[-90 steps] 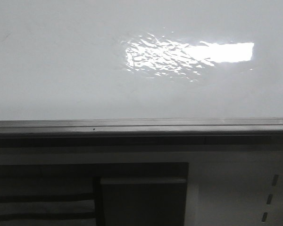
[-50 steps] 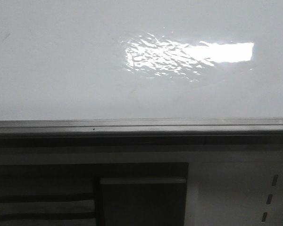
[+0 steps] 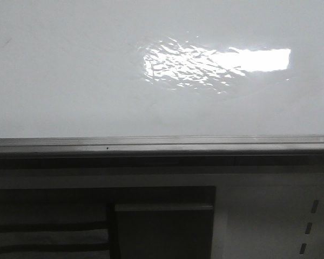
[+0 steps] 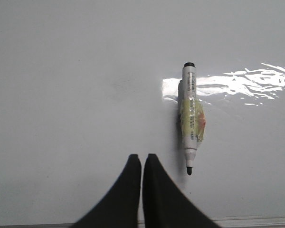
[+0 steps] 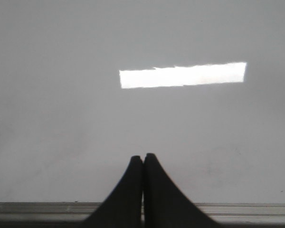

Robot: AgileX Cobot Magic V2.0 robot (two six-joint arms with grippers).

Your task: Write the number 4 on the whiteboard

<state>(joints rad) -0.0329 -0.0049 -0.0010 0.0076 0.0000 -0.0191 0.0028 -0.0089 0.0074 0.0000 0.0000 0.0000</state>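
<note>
Whiteboard [image 4: 76,71] holds a marker [image 4: 191,111] beside closed left end effector [image 4: 142,159].

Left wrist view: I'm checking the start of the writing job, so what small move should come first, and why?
Probably open the left tool and shift it toward the uncapped marker with the yellow label. That tool is shut and empty, the marker lies loose on the glossy white whiteboard just beside it, and no stroke shows yet.

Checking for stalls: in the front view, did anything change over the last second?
Nothing visibly changed. The whiteboard, its reflection and the edge rail look the same in all three pictures, and no arm or marker enters this view.
</note>
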